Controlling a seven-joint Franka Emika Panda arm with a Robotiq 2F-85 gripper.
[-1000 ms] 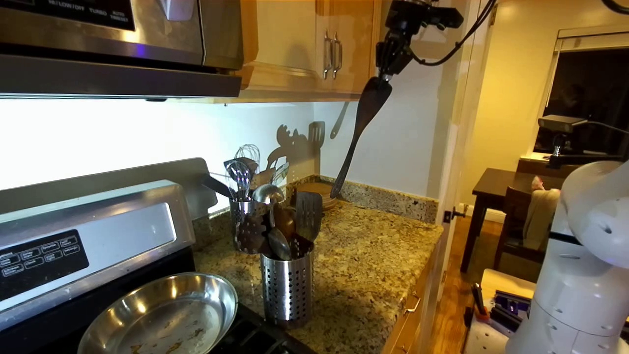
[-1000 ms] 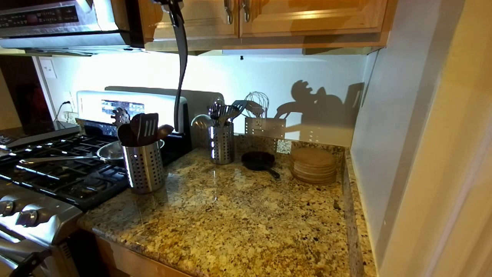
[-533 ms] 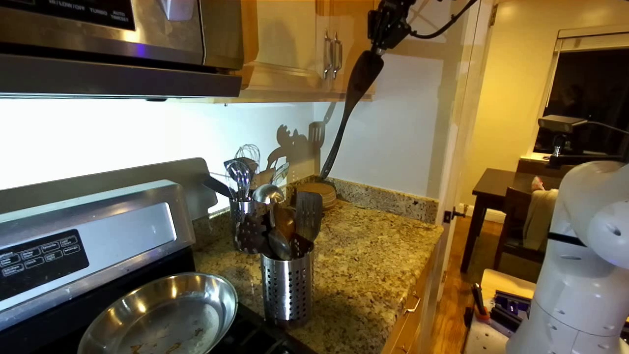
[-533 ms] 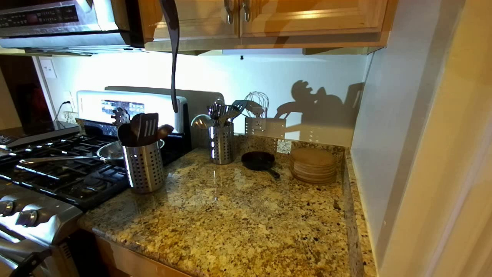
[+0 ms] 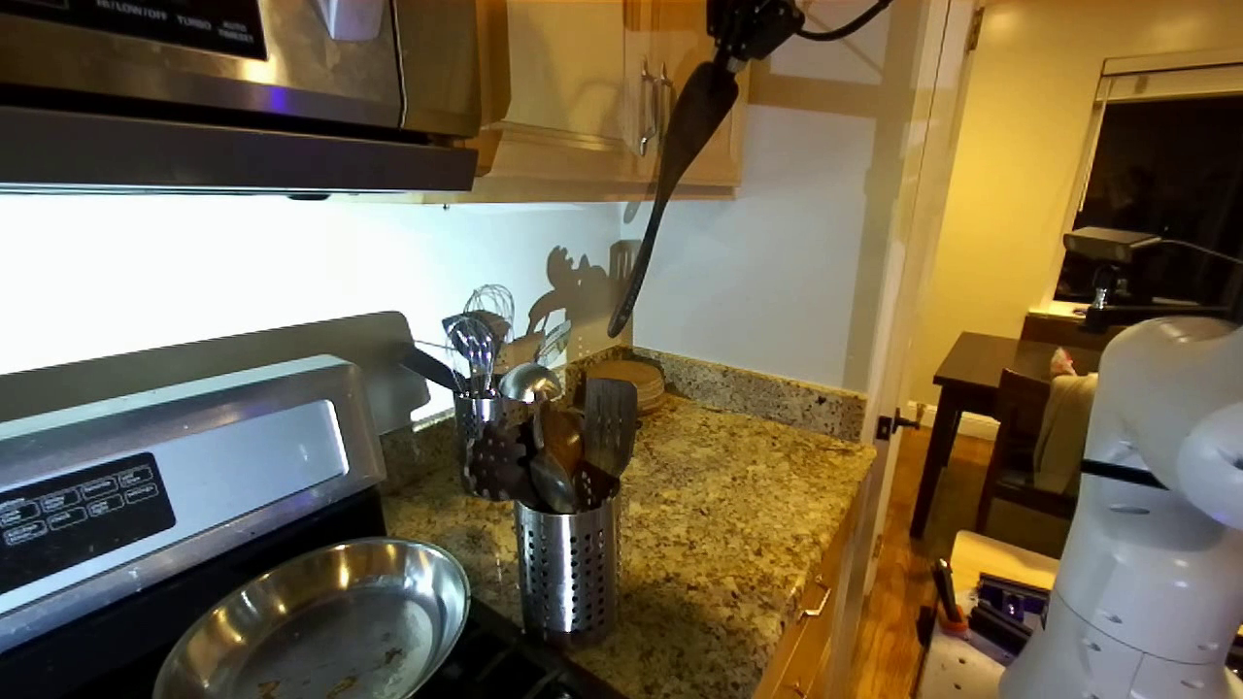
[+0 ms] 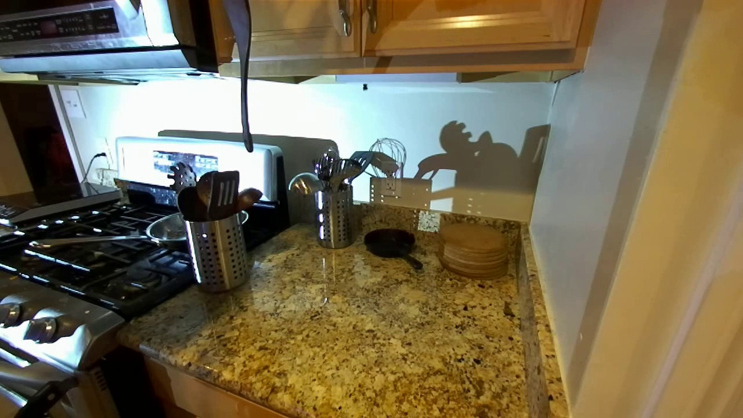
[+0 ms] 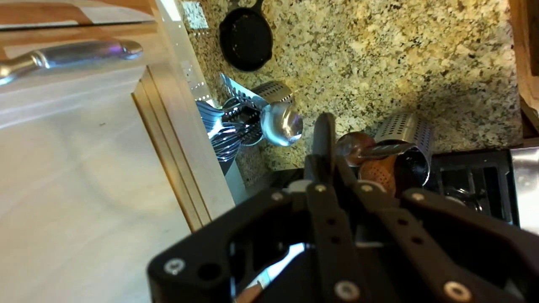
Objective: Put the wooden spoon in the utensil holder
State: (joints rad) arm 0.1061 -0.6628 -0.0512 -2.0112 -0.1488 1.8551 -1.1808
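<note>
Along the white wall (image 6: pixel 325 107): speckled brown-and-cream granite worktop (image 6: pixel 377 337), polished, glossy. Above it, honey-coloured wooden cabinets (image 6: pixel 476 26) with curved metal pulls (image 6: pixel 371 16). Beside these, brushed-steel appliance (image 5: pixel 340 87); white lettering reads HI/LOW/OFF and TURBO. Below, steel-and-black stove (image 5: pixel 233 442), button labels too small to read. On it, shiny round steel frying pan (image 5: pixel 340 621), brown marks on its floor. Far corner of worktop: stack of flat, round, light-brown discs (image 6: pixel 475 255). Stove side: silvery steel cylindrical utensil holder (image 5: pixel 568 573), punched with small holes, crammed with brown and dark utensils (image 5: pixel 610 427). Apart from it, similar perforated steel cup (image 6: pixel 335 217) with wire whisks (image 5: pixel 474 349) and ladle (image 6: pixel 305 183). Near that, small black skillet (image 6: pixel 389 244). Aloft, black end effector (image 5: pixel 730 60), clamped on the broad end of the wooden spoon (image 5: pixel 691 124). Spoon looks dark; slim handle slants downward, its tip higher than the holder's rim, apart from it.
</note>
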